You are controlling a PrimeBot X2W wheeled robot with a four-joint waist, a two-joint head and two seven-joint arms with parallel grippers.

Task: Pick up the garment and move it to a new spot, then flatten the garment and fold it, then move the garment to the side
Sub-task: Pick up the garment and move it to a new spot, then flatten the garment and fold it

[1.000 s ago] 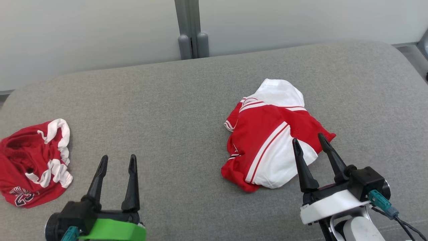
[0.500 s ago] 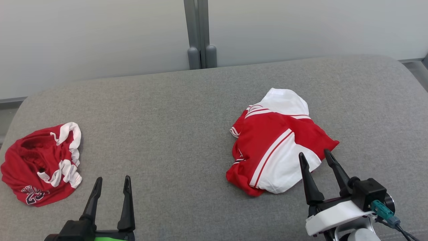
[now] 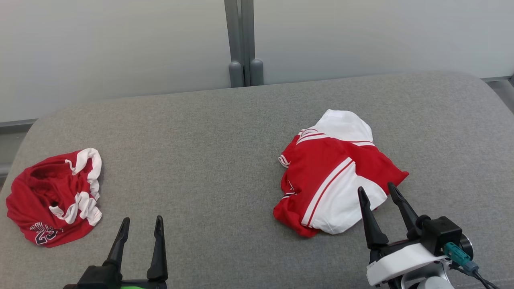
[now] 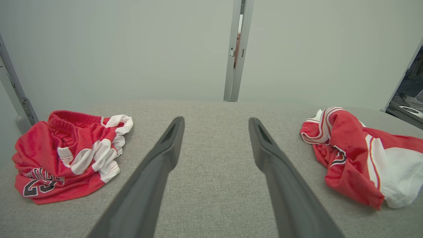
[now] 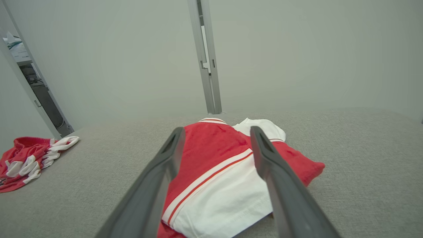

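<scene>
Looking down from my head, I find my right gripper (image 3: 375,187) at five o'clock, fingers spread and empty, tips at the near edge of the red-and-white garment (image 3: 333,168), which lies crumpled at three o'clock on the grey cushion (image 3: 200,140). My left gripper (image 3: 143,218), also spread, sits at seven; red shorts (image 3: 52,196) lie at nine. My left wrist view puts the shorts at nine and the garment at three. My right wrist view frames the garment between my fingers.
</scene>
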